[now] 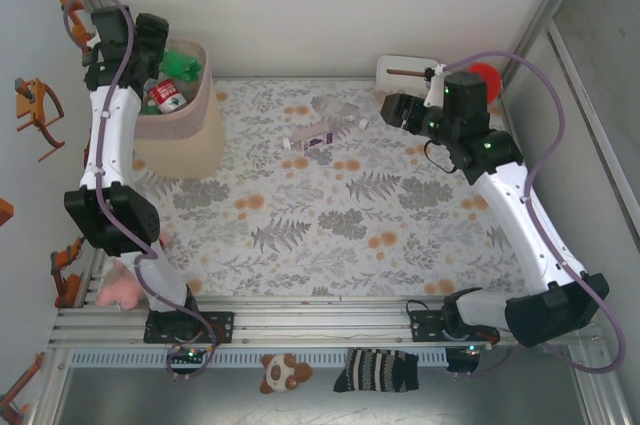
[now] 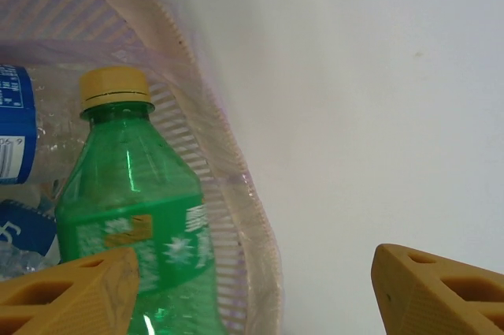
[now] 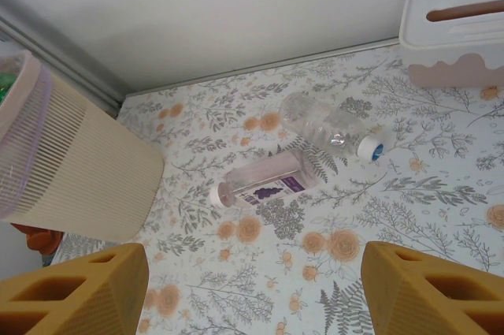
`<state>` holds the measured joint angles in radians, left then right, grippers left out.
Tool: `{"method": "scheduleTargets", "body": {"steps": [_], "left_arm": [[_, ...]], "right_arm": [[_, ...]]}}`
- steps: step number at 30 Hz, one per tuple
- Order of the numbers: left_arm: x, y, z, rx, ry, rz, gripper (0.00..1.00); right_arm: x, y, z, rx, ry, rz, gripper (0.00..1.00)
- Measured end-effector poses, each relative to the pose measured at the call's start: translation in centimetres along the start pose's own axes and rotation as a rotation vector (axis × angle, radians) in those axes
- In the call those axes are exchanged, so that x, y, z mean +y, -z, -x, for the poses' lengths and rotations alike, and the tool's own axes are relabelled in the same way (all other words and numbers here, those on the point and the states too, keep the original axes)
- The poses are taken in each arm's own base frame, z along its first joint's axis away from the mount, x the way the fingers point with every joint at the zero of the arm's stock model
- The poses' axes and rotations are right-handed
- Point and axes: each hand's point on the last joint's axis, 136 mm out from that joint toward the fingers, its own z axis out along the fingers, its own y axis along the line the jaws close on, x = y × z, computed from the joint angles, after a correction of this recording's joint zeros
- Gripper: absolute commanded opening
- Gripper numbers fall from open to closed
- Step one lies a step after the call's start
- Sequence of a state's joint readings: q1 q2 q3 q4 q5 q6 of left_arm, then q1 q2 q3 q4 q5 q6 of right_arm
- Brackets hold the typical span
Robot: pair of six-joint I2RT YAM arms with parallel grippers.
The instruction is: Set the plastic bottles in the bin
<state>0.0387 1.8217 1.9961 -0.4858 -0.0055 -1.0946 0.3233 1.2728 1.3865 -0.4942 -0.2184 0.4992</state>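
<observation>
The beige bin (image 1: 185, 130) with its pink liner stands at the far left. My left gripper (image 1: 152, 50) hangs over its mouth. In the left wrist view that gripper (image 2: 260, 295) is open, and a green bottle (image 2: 134, 217) with a yellow cap lies in the bin beside its left finger, next to a blue-labelled clear bottle (image 2: 16, 122). Two bottles lie on the table: a purple-labelled one (image 3: 264, 185) and a clear one (image 3: 331, 126). My right gripper (image 3: 256, 295) hovers open above the table, to the right of both, with nothing in it.
A white tissue box (image 3: 457, 35) stands at the back right, with a red toy (image 1: 485, 75) beside it. A red-labelled bottle (image 1: 165, 95) lies in the bin. The flowered tablecloth (image 1: 330, 215) covers the table. Soft toys lie along the near rail.
</observation>
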Motion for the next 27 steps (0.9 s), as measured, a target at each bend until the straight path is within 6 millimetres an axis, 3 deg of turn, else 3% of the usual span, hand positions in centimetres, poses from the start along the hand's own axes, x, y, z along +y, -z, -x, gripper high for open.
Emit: {"method": "scheduleTargets", "body": {"steps": [6,9,17,22,27], "left_arm": [[-2.6,3.2,0.9,-0.022,-0.08,-0.081,0.68],[-4.0,3.7,0.6,0.005,-0.122,-0.148,0.64],[-5.7,0.8,-1.3,0.127,-0.186,-0.215,0.59],[-3.0,-1.3,-2.4,0.185,-0.19,-0.127,0.57],[1.4,-2.5,-2.4,0.208,-0.168,-0.005,0.57]], "right_arm": [[0.0,0.0,0.0,-0.001,0.0,0.0,0.71],[0.1,0.1,0.1,-0.003,0.001,0.001,0.7],[0.1,0.2,0.1,-0.003,0.0,0.002,0.7],[0.1,0.2,0.1,-0.003,0.0,0.001,0.7],[0.0,0.2,0.0,0.001,-0.001,0.0,0.7]]}}
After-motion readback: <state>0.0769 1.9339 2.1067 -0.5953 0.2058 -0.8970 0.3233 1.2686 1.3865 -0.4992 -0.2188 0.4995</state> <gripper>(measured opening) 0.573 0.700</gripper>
